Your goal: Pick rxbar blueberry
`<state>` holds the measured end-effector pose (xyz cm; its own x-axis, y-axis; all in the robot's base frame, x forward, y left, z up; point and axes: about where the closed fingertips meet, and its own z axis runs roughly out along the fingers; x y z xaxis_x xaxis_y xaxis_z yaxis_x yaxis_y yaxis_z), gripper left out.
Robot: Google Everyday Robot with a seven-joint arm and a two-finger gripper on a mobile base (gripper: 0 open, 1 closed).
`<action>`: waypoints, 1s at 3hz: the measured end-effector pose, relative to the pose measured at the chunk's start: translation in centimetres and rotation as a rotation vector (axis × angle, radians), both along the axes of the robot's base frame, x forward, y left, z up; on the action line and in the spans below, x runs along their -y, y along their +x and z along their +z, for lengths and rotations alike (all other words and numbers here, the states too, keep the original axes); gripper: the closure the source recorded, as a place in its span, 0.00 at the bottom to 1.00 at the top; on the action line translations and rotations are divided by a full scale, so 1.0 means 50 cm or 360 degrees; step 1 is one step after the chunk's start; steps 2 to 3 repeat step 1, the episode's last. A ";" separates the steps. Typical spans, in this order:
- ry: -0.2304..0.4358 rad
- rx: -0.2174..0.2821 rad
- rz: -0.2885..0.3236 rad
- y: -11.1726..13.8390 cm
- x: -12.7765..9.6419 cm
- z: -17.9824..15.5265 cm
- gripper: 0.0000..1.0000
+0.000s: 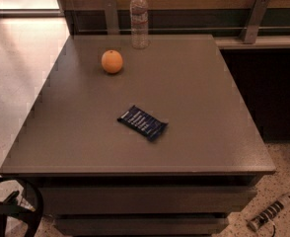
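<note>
The rxbar blueberry [142, 123] lies flat on the grey table [209, 107], a little in front of the middle of the top. Its dark blue wrapper is turned at a slant, one end toward the back left and the other toward the front right. It lies by itself, apart from the other things on the top. Well behind it and to the left sits an orange [112, 61]. Farther back, close to the rear edge, a clear water bottle [139, 19] stands upright with its cap on. The gripper is out of sight from where I stand, somewhere beyond the edges of the view, so I cannot tell how its jaws stand or whether it has hold of anything. On the speckled floor by the table's front right corner lies a power strip [271, 212]. At the lower left a black curved loop [2, 212] shows, perhaps a cable or part of the base.
</note>
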<state>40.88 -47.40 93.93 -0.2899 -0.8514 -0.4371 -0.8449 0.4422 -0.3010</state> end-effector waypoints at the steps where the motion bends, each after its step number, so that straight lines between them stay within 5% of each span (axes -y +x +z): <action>1: 0.0040 0.0025 0.0052 0.039 0.049 -0.042 0.00; 3: 0.0040 0.0025 0.0052 0.039 0.049 -0.042 0.00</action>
